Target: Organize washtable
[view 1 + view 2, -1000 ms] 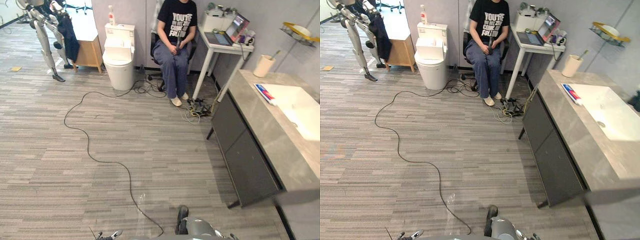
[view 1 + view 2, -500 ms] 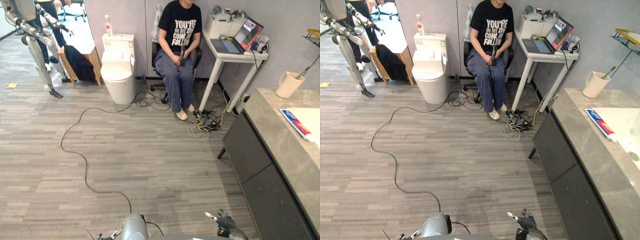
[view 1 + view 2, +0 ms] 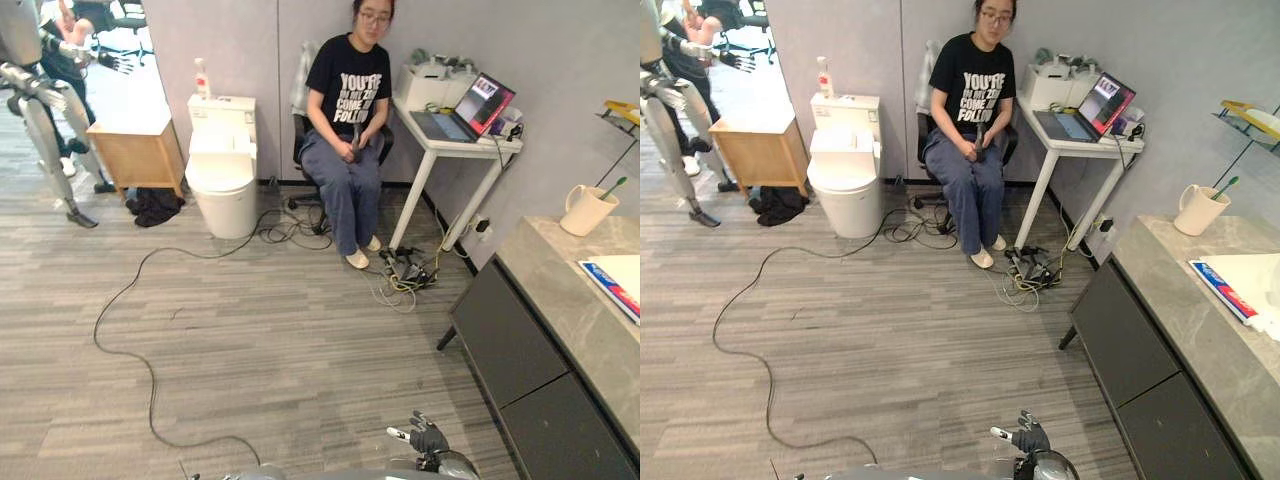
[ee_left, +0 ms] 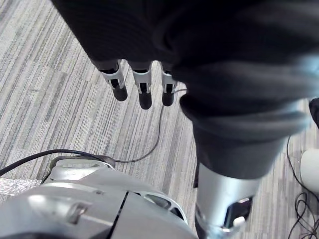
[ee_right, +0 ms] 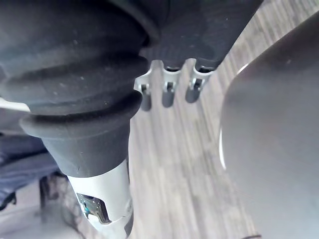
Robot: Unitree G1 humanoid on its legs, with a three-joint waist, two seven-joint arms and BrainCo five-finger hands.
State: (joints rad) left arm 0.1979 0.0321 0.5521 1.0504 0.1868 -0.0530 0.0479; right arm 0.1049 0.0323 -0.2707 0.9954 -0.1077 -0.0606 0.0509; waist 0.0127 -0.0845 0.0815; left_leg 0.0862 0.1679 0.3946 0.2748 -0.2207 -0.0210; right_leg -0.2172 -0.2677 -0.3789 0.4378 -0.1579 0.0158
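The grey stone washtable (image 3: 565,300) with dark drawer fronts stands at the right edge. On it a cream cup (image 3: 583,210) holds a green toothbrush, and a toothpaste tube (image 3: 1223,290) lies nearer to me. My right hand (image 3: 1025,437) hangs low at the view's bottom, well short of the washtable, its fingers (image 5: 167,94) straight and holding nothing. The left hand's fingers (image 4: 144,92) also hang straight over the floor, with nothing in them.
A person (image 3: 350,120) sits on a chair ahead, beside a white toilet (image 3: 220,160) and a white table with a laptop (image 3: 455,125). A tangle of cables (image 3: 405,270) lies by the table leg. A wooden cabinet (image 3: 135,155) and another robot (image 3: 30,90) stand far left.
The whole picture has shifted: the camera has turned and lifted, so the washtable now sits at the right edge and its sink is partly out of frame. My right hand now shows at the bottom.
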